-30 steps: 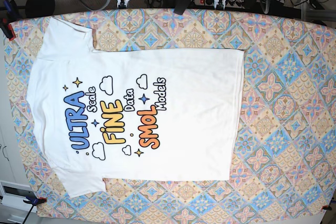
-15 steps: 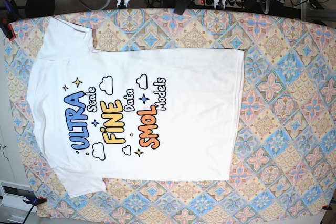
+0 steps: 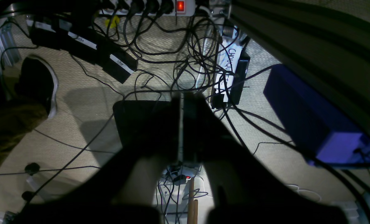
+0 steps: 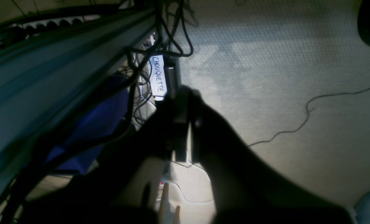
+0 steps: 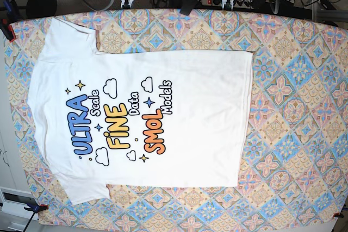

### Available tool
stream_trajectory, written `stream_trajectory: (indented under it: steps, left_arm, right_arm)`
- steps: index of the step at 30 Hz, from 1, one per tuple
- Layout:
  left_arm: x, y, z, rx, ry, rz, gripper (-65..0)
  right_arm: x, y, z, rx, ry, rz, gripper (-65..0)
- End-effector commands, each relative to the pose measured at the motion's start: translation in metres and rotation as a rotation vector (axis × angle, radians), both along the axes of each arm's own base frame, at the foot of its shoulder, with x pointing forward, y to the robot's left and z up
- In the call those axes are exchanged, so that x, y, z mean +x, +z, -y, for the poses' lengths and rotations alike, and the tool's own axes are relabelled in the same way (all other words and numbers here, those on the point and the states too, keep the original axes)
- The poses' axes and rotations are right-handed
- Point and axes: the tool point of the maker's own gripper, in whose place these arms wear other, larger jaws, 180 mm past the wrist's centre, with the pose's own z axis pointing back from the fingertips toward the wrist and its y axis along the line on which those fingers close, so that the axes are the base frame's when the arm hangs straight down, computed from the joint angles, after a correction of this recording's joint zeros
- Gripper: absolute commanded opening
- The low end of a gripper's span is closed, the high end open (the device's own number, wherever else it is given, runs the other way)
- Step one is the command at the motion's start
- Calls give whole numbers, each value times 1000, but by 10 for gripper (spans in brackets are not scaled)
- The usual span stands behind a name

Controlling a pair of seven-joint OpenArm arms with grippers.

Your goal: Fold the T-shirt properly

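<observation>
The T-shirt (image 5: 147,118) carries the print "ULTRA Scale FINE Data SMOL Models", with ULTRA in blue, FINE in yellow and SMOL in orange. A white label (image 4: 159,77) on a dark box on the floor reads "CHOUQUETTE" in handwritten capitals. The left wrist view shows the same label (image 3: 230,67) only partly legible.

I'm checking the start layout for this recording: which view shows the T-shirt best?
The base view. There the T-shirt lies spread flat, print side up, on the patterned tablecloth, both sleeves and the hem visible. Both wrist views show none of it, only floor and cables past each gripper's shut jaws.
</observation>
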Motion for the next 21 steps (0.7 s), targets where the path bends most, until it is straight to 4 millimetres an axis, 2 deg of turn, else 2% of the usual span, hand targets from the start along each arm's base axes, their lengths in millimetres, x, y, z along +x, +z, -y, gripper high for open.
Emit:
stream_trajectory:
  steps: [1,3,5,7,10,12,14,18,21]
  left_arm:
    - [-6,0,-6,10,-7,-9,-648]
    - [-18,1,-11,17,-9,-28,-648]
    - [-24,2,-25,38,-14,-37,-648]
    - [-44,4,-36,55,-17,-66,-648]
    - [-54,7,-57,86,-23,-83,-648]
    - [-74,11,-69,104,-28,-114,-648]
    - [-83,15,-84,126,-37,-117,-648]
    - [-104,29,-106,157,-69,-96,-648]
    - [-111,40,-114,168,-93,-68,-648]
  right_arm:
    - [-19,0,1,1,-1,-34,-647]
    - [-30,1,1,1,-1,-51,-647]
    - [-48,2,1,0,-1,-73,-647]
    - [-66,4,5,-6,-1,-94,-647]
    - [-66,7,41,-63,10,-64,-647]
    - [-70,11,57,-89,18,-50,-647]
    - [-86,16,71,-112,29,-58,-647]
    - [-125,31,79,-124,43,-78,-650]
    - [-136,42,92,-145,61,-62,-650]
